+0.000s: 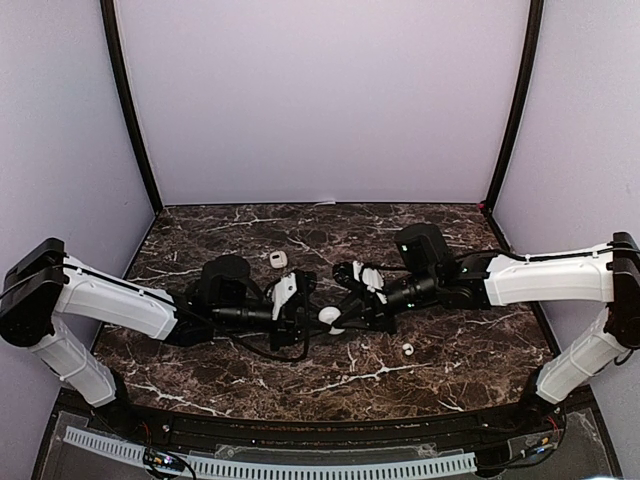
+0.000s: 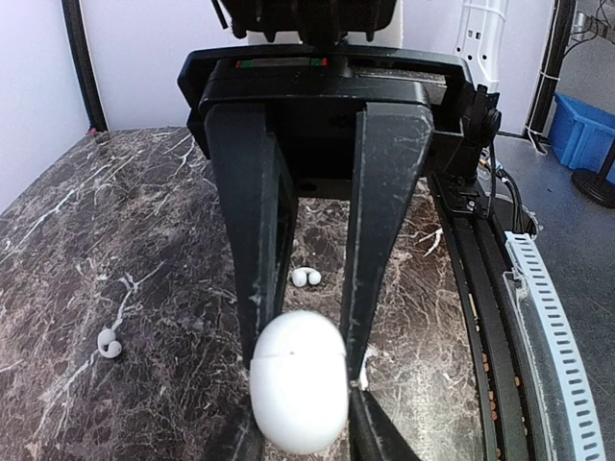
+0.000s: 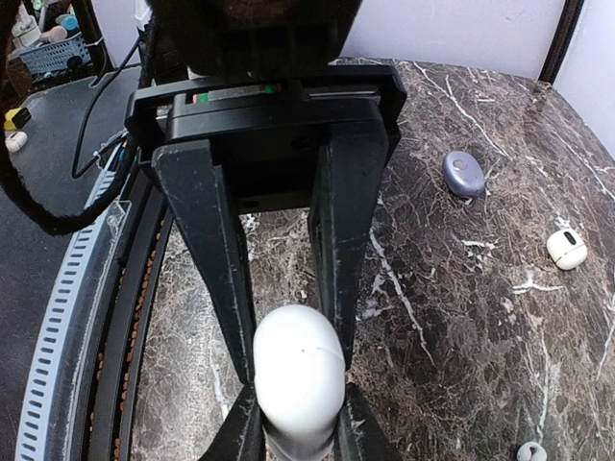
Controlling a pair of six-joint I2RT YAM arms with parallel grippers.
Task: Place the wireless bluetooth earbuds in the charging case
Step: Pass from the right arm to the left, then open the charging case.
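A closed white oval charging case (image 1: 328, 317) hangs between both arms at the table's middle. My right gripper (image 3: 296, 375) is shut on the case (image 3: 298, 379), fingers pressed to both of its sides. From the opposite side my left gripper (image 2: 303, 370) has its fingers against the case's (image 2: 299, 384) flanks. Small white earbuds lie on the marble: one (image 2: 306, 277) beyond the case, one (image 2: 110, 343) to the far left in the left wrist view. From above an earbud (image 1: 408, 349) shows near the right arm. The right wrist view has one (image 3: 531, 450) at its lower right.
A second small white case (image 1: 279, 260) lies on the dark marble table (image 1: 450, 370) behind the left gripper. A grey-purple oval case (image 3: 464, 173) lies further off. A cable track (image 1: 300, 465) runs along the near edge. Pale walls enclose three sides.
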